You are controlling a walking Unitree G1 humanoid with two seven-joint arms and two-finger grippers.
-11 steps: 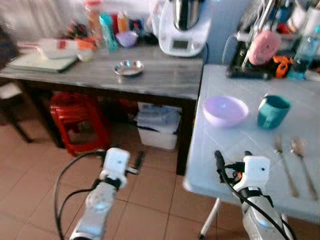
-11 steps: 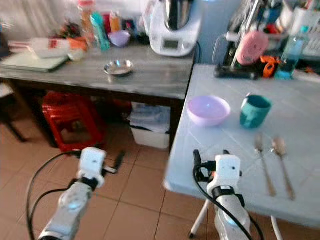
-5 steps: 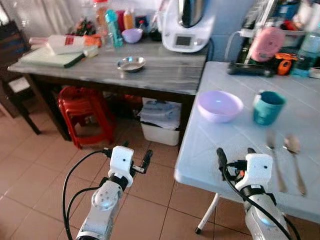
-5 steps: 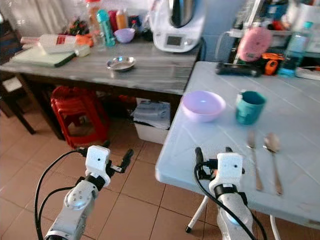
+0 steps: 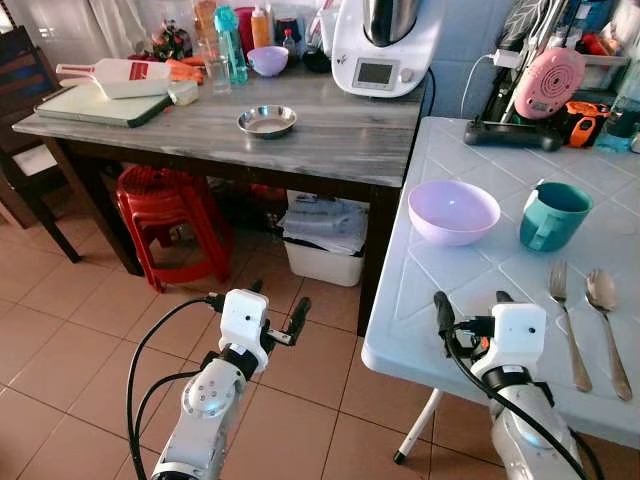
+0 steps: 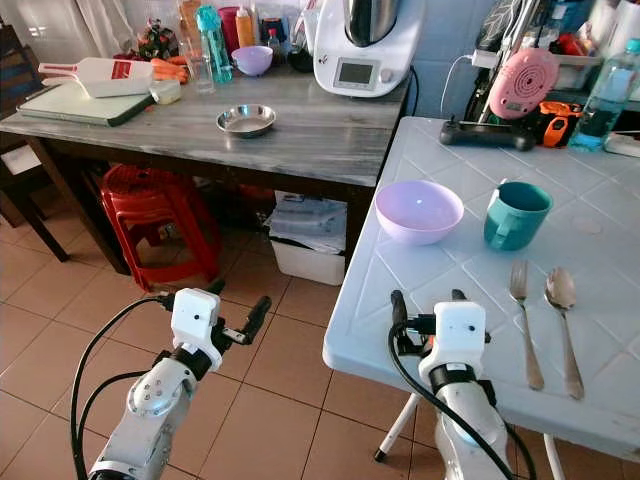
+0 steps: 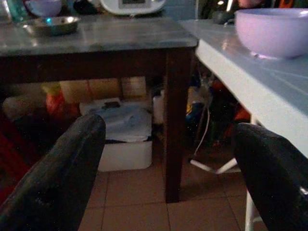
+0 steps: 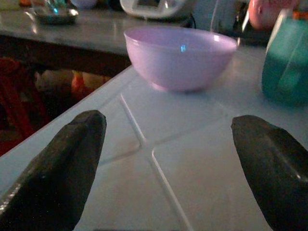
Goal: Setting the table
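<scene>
Right tool (image 6: 427, 306), fingers spread, I hold over the white plastic table's edge, near the lilac plastic bowl (image 6: 419, 211); left tool (image 6: 237, 313), spread, hovers above floor.

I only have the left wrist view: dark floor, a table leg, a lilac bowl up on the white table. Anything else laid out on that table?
Observer: Yes. A teal mug stands beside the lilac bowl.
Operator: Cutlery?
Observer: A fork and spoon lie side by side near the front edge.
Operator: Where is the right gripper?
Observer: The right gripper is open over the white table edge, pointing at the bowl.
Operator: And the left one?
Observer: The left gripper is open, over the floor.
</scene>
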